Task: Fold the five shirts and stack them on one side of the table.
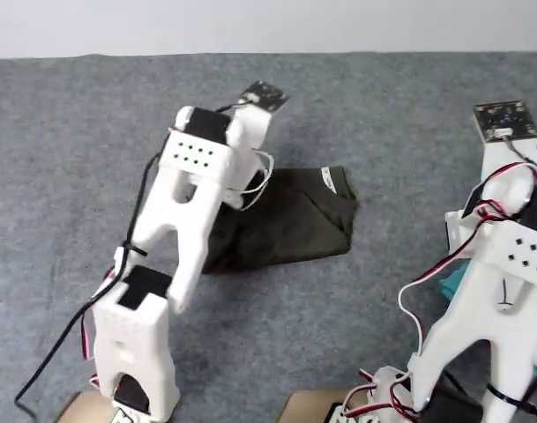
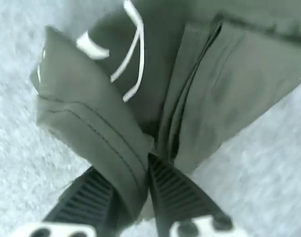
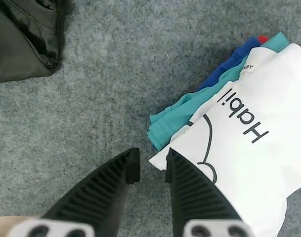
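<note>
The left gripper (image 2: 128, 170) was clamped on a folded edge of the dark shirt (image 1: 294, 220), which lay partly folded at mid-table. The right gripper (image 3: 151, 158) hung at the edge of the stack (image 3: 249, 128) on the right side, jaws narrow and holding nothing.

Caution: the pinch took only an edge. Lifting could let the folds drop open, and dragging across the grey table (image 1: 65, 159) could bunch the cloth.
</note>
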You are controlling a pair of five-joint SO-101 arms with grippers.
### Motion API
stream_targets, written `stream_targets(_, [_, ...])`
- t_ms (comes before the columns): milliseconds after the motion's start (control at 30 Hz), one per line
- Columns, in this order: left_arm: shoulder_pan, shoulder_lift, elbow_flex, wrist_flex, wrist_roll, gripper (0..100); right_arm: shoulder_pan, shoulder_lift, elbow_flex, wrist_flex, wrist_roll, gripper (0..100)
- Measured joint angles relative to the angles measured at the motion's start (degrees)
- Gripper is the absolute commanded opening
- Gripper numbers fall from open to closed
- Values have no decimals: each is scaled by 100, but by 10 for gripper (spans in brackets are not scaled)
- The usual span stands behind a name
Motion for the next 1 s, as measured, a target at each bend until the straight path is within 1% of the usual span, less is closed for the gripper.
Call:
stream_targets(133, [264, 598, -791, 0, 273, 2, 0, 0, 0, 0, 0, 101])
stream_targets(333, [571, 1266, -1705, 0, 316, 2, 0, 0, 0, 0, 0, 101])
stream_targets(733, [1099, 1327, -1864, 9, 316, 2, 0, 0, 0, 0, 0, 101])
stream_targets(1000, [1134, 1380, -2189, 9, 316, 3, 0, 0, 62, 0, 0, 101])
